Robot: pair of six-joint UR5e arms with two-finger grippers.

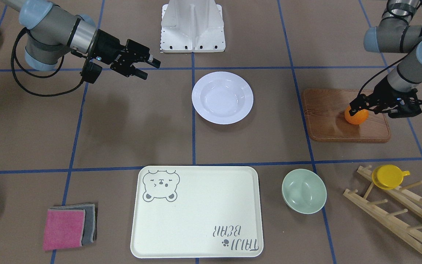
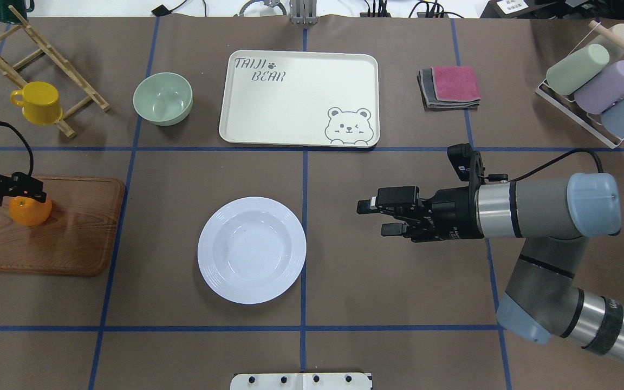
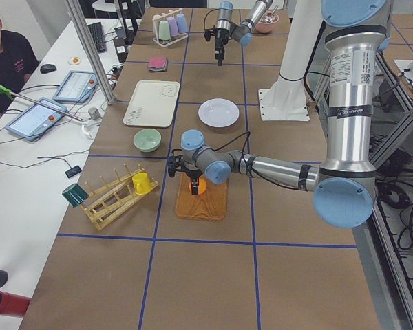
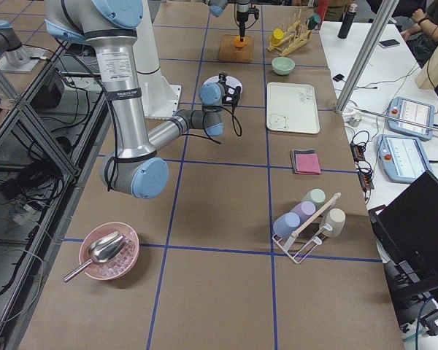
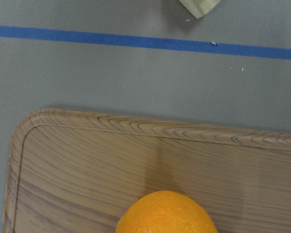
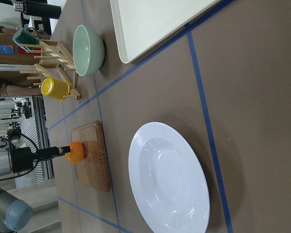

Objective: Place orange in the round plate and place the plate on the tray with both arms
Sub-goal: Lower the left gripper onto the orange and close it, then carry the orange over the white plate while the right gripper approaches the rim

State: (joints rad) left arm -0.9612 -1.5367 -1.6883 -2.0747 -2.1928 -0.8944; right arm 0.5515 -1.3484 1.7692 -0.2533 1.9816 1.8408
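Bowl [image 1: 304, 190] beside tray [image 1: 196, 212]; board [image 1: 324, 110] under orange [image 1: 355, 116]

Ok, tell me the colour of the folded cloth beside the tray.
Pink, over a grey layer: the folded cloth shows best in the front-facing view.

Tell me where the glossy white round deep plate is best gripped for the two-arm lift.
Probably the wide rim of the glossy white round deep plate, at two opposite edges, coming in low from either side; the open right gripper faces one. The plate lies flat and empty, and its sunken centre offers nothing to pinch.
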